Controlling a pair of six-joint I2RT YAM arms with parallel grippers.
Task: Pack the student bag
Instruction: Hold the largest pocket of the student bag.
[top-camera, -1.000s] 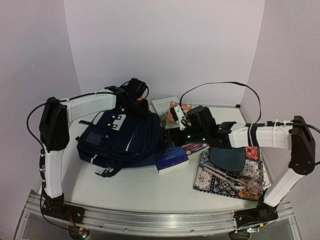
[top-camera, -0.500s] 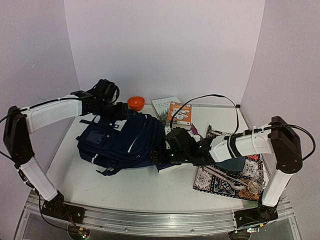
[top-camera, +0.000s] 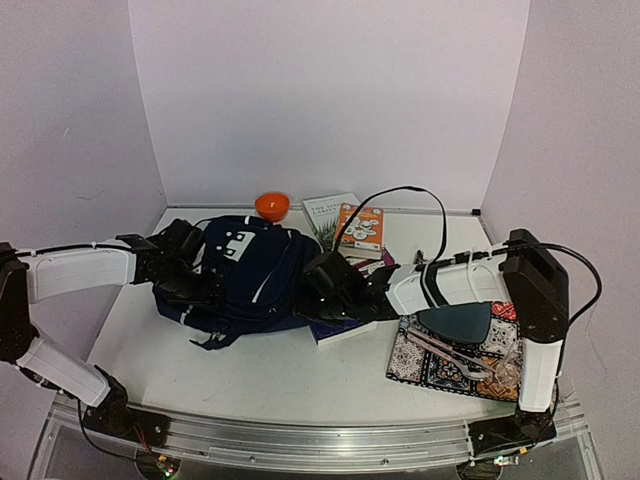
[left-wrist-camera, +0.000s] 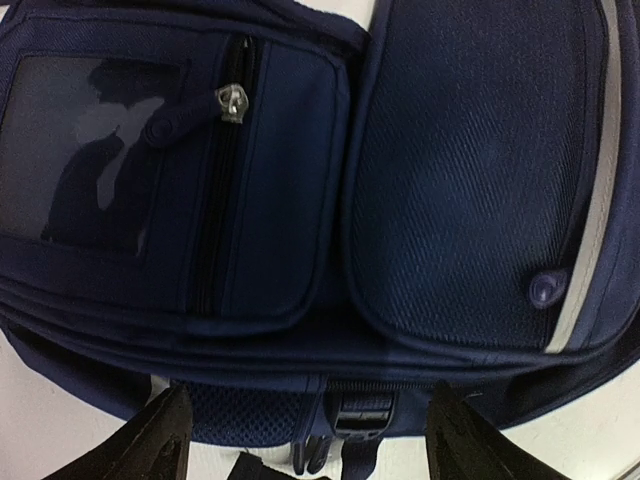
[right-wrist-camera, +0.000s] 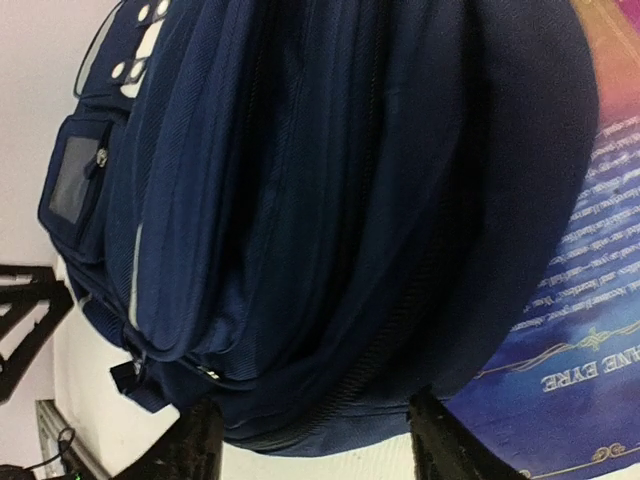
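Observation:
The student bag (top-camera: 250, 268), navy blue with pale trim, lies on its side at the table's middle left. My left gripper (top-camera: 205, 285) hangs at its left front, open. In the left wrist view the left gripper (left-wrist-camera: 310, 450) has its fingertips (left-wrist-camera: 150, 445) spread wide over the student bag (left-wrist-camera: 450, 180), above a black buckle on its edge. My right gripper (top-camera: 315, 288) is at the bag's right end. In the right wrist view the right gripper (right-wrist-camera: 320, 445) stands open, its jaws apart on either side of the student bag's (right-wrist-camera: 330, 200) bulging zipped edge.
A blue book (top-camera: 342, 328) lies under the bag's right end, also in the right wrist view as the blue book (right-wrist-camera: 590, 300). An orange bowl (top-camera: 272, 206), a white-green book (top-camera: 326, 211) and an orange book (top-camera: 360, 228) sit behind. A patterned mat (top-camera: 430, 365) with a dark pouch (top-camera: 455, 320) lies right.
My left arm swung from behind the bag to its left front and its gripper opened. My right gripper moved left onto the bag's right end, with its jaws narrowing.

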